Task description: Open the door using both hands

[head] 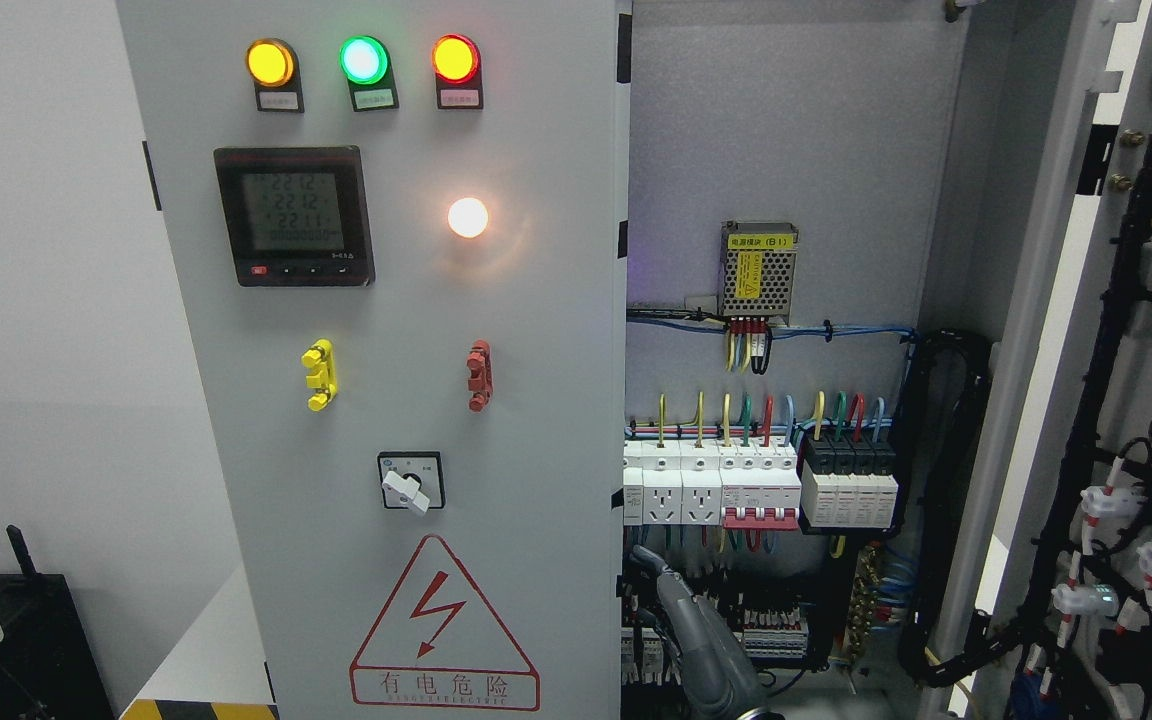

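Grey sheet metal fills the view: an electrical cabinet seen from the front. Its left door [386,400] is closed and faces the camera. Its right door [1116,400] is swung wide open at the far right, showing its inner side lined with black cable bundles and white connectors.

On the closed left door, three round lamps sit in a row at the top: amber [270,63], green [364,60] and red [456,59]. Below them is a black digital meter [294,216] with a lit display, and to its right a glowing white lamp [468,217]. Lower down are a yellow handle [320,374] and a red handle [479,375], then a rotary switch [411,483], then a red triangular shock warning sign [444,628] near the bottom.

Inside the open compartment, a perforated power supply [759,268] with a yellow label is mounted on the back panel. Beneath it runs a row of white breakers [711,485] and black modules [848,485], fed by coloured wires.

One grey robot hand [681,620] rises from the bottom edge, right of the middle, just beside the closed door's right edge and in front of the lower wiring. One finger [648,560] points up and left. It appears to grasp nothing, though how far it is open cannot be told. The other robot hand is out of view.
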